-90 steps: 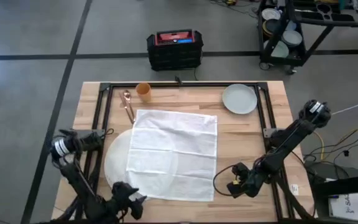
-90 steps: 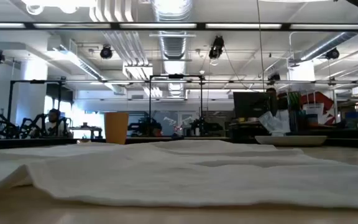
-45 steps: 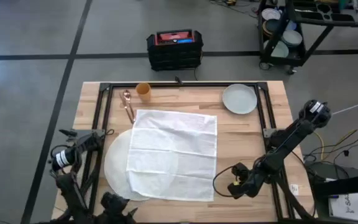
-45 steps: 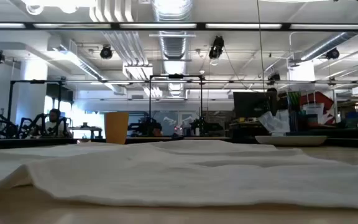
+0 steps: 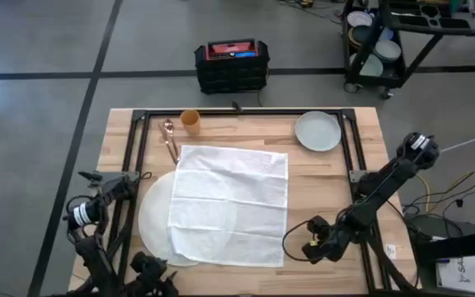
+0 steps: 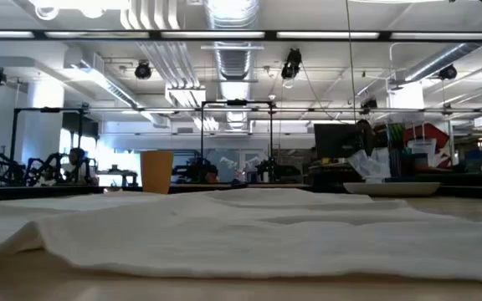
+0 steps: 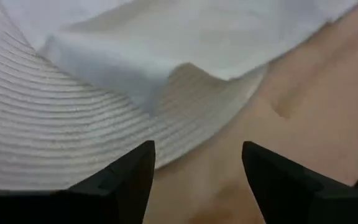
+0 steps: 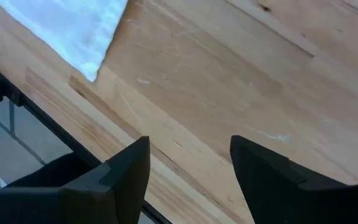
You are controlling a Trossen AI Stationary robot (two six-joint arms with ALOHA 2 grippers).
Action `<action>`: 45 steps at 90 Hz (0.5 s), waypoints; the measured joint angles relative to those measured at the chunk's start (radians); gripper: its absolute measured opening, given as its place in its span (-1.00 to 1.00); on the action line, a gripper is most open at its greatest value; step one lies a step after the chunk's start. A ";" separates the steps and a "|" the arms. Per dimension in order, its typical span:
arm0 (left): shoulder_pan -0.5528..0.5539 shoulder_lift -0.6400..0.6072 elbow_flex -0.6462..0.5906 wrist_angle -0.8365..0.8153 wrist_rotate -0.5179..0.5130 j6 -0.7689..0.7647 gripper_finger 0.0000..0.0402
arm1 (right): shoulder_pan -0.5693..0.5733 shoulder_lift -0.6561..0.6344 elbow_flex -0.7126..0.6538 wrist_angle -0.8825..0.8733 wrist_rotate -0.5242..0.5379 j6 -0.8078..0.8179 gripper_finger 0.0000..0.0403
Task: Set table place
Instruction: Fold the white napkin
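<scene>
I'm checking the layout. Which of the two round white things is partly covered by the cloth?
The large woven mat near the left gripper; the small plate sits bare at the far edge.

Left gripper (image 5: pixel 151 271) low at near-left edge, fingers (image 7: pixel 123 180) spread apart, empty. Right gripper (image 5: pixel 312 247) at near-right, fingers (image 8: pixel 120 177) parted, empty; arm angled back toward right.

round white mat (image 5: pixel 153 216) mostly hidden under white cloth (image 5: pixel 231 202), left gripper (image 5: pixel 151 272) partly cut off at high view's bottom edge, copper utensils (image 5: pixel 170 139) too small to identify
</scene>
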 joint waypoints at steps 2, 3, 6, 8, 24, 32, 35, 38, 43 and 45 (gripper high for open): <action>0.002 0.000 -0.006 0.002 -0.001 -0.001 0.14 | 0.000 0.000 0.000 0.000 0.000 0.000 0.02; 0.004 0.000 -0.009 0.002 -0.001 -0.001 0.14 | 0.000 0.000 0.000 0.000 0.000 -0.001 0.02; 0.009 0.000 -0.019 0.005 -0.003 -0.001 0.14 | 0.000 0.000 0.000 0.000 0.000 -0.004 0.02; 0.013 0.000 -0.027 0.009 -0.003 -0.001 0.14 | 0.000 0.000 0.000 0.000 0.000 -0.006 0.02; 0.044 -0.004 -0.080 0.022 -0.026 0.001 0.14 | 0.000 0.000 -0.001 0.000 0.002 -0.007 0.02; 0.060 -0.009 -0.093 0.024 -0.027 0.002 0.14 | 0.000 0.000 -0.001 0.000 0.002 -0.008 0.02; 0.067 -0.010 -0.097 0.027 -0.029 0.003 0.14 | 0.000 0.000 -0.001 0.000 0.002 -0.009 0.02; 0.072 -0.010 -0.101 0.032 -0.031 0.003 0.14 | 0.000 0.000 -0.001 0.000 0.002 -0.011 0.02; 0.082 -0.010 -0.107 0.040 -0.034 0.003 0.14 | 0.000 0.000 -0.001 -0.001 0.002 -0.019 0.02; 0.085 -0.010 -0.110 0.040 -0.034 0.003 0.14 | 0.000 0.000 -0.001 -0.001 0.002 -0.021 0.02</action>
